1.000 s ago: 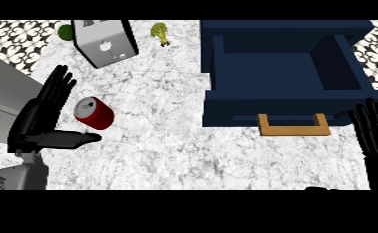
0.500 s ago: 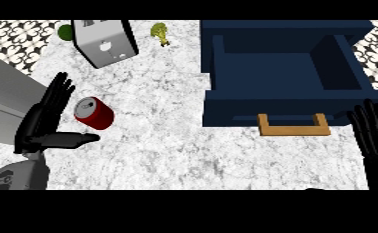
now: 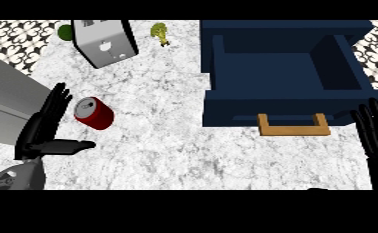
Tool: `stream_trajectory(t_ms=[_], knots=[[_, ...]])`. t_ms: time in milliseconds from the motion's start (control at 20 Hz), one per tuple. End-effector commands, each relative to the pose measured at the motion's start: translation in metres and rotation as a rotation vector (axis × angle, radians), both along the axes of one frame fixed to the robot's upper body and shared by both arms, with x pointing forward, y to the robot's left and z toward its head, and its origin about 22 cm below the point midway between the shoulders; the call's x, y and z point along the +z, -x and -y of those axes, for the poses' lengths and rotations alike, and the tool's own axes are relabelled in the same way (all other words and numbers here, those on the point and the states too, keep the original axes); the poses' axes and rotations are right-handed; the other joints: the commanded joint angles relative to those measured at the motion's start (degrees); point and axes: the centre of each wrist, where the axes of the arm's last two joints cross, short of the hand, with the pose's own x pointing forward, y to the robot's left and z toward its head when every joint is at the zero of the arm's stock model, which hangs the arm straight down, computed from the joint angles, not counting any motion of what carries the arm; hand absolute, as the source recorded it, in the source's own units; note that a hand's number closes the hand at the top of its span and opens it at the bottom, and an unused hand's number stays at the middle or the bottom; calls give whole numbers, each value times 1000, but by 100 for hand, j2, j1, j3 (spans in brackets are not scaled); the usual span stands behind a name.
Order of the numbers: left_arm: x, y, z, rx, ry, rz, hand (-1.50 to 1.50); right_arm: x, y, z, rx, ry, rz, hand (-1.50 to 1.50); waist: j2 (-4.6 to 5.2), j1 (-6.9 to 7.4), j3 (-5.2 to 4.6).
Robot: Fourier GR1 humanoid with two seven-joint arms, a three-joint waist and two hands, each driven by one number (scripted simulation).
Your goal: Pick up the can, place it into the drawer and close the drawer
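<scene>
A pale marbled desk (image 3: pixel 170 127) fills most of the head view, with patterned black-and-white tiling at its far corners. On its right half sits the dark blue drawer (image 3: pixel 284 72), pulled open toward the robot, its inside bare and its tan handle (image 3: pixel 293 126) projecting from the front panel. At the far left stands a grey box-like appliance (image 3: pixel 107 42), tilted in the view, with a green round object (image 3: pixel 65 32) partly hidden behind its left side. A grey slab (image 3: pixel 18 94) juts in from the left edge.

The left robot hand (image 3: pixel 46 132) shows at the lower left, open, its fingers straight and pointing away from the robot, its thumb stretched out to the right. The red can (image 3: pixel 94 112) stands upright on the desk just beside those fingers, on their right, its silver top facing up; whether it touches them cannot be told. Bare marble lies between the can and the drawer, which are well apart.

The right robot hand (image 3: pixel 367 129) rests at the right edge, open with fingers up, near the handle's right end.

A small yellow-green object (image 3: pixel 159 32) sits at the far edge, between appliance and drawer.
</scene>
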Motion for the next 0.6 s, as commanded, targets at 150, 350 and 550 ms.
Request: stream_trajectory(t_ms=[150,350,550], knots=[[-17,2,-7,7,3,-13,-150,9,2,-5,-17,5,13,-150,-2,2,0],[-17,-9,-23,23,34,-18,-150,3,8,-5,-8,-9,-10,-150,1,-10,-1],[-43,-4,-16,53,26,-60,-150,12,7,-3,-12,13,14,-150,5,-19,-2]])
